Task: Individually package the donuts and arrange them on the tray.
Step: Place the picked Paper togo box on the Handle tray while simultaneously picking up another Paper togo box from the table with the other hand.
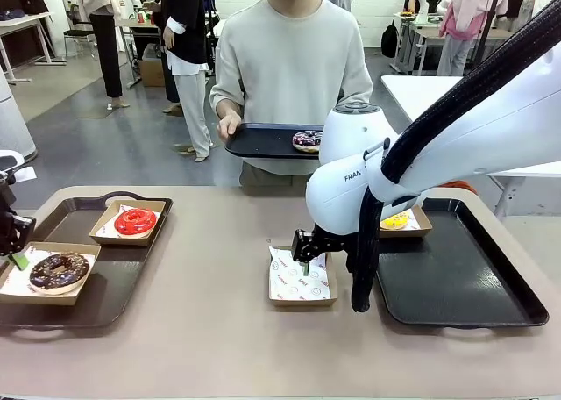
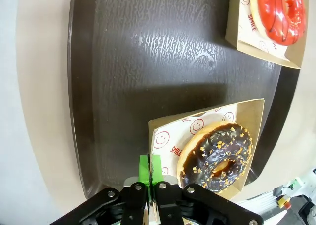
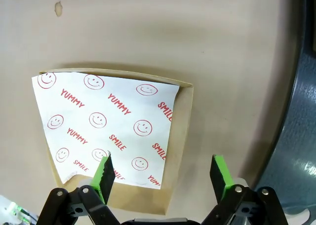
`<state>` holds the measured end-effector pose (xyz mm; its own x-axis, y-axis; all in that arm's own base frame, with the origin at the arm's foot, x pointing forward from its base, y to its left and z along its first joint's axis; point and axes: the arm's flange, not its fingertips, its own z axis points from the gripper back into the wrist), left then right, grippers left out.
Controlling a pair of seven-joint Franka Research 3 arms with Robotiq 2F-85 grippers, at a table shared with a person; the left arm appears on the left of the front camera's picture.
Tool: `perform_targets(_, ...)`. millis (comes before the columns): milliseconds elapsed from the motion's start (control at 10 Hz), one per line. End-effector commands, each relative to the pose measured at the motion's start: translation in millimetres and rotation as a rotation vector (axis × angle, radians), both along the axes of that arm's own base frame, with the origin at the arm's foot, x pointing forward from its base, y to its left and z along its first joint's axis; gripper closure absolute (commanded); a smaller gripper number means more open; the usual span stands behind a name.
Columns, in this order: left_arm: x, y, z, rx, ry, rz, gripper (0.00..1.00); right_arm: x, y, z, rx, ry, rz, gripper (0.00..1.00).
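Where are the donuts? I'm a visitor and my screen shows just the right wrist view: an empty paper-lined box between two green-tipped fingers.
Observer: Across the table a person holds a black tray with a purple donut on it.
Operator: Are any donuts packed yet?
Observer: A red donut and a chocolate donut lie in separate boxes on a brown tray at the robot's left.
Operator: What is the other arm doing?
Observer: The left gripper is shut at the rim of the chocolate donut's box. I cannot tell whether it pinches the rim.
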<state>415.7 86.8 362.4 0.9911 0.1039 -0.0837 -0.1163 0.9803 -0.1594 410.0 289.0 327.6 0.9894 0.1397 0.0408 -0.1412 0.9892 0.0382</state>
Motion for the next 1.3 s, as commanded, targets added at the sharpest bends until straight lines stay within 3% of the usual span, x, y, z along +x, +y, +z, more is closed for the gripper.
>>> perform_targets(0, 11.1, -0.4, -2.6, -0.012, -0.019, -0.006, 0.99, -5.7, -0.1, -6.1, 0.01, -0.02, -0.021, 0.0)
perform_targets(1200, 15.5, -8.2, -12.2, 0.081, -0.096, -0.011, 0.99, -4.1, -4.8, -9.4, 0.024, -0.024, -0.05, 0.0)
